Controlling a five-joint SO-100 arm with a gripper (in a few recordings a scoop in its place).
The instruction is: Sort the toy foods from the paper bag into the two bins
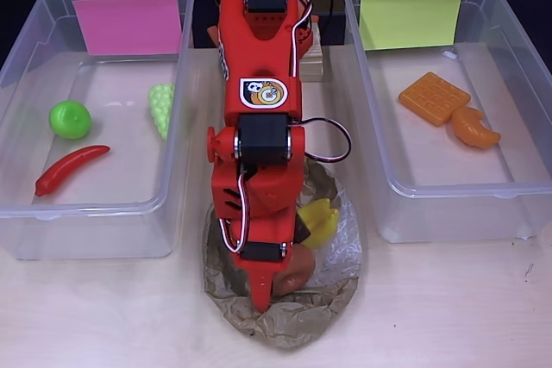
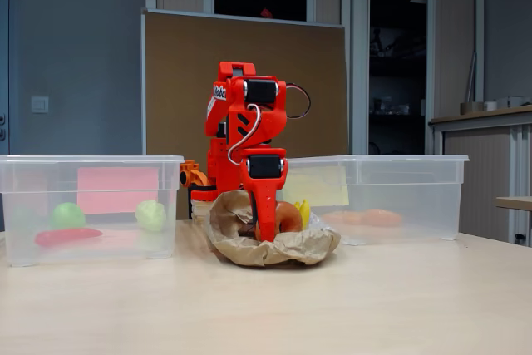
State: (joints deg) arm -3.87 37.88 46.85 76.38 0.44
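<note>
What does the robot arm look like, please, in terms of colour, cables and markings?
The arm is bright orange-red plastic with black servo blocks set into its joints. Thin black, white and red cables loop along its side. A round cartoon sticker on a white patch sits on its upper link. Its hand tapers to pointed orange-red fingers.

1. red arm (image 1: 259, 127) reaches from the far edge down into the paper bag (image 1: 285, 316) at near centre.
2. gripper (image 1: 272, 286) is at the brown donut (image 1: 293, 271); yellow bananas (image 1: 321, 220) lie just beside it.
3. left bin (image 1: 95, 213), pink label: green apple (image 1: 70, 118), red chili (image 1: 71, 169), pale-green grapes (image 1: 162, 108).
4. right bin (image 1: 448, 204), yellow-green label: orange waffle (image 1: 434, 97) touching orange croissant (image 1: 474, 128).
</note>
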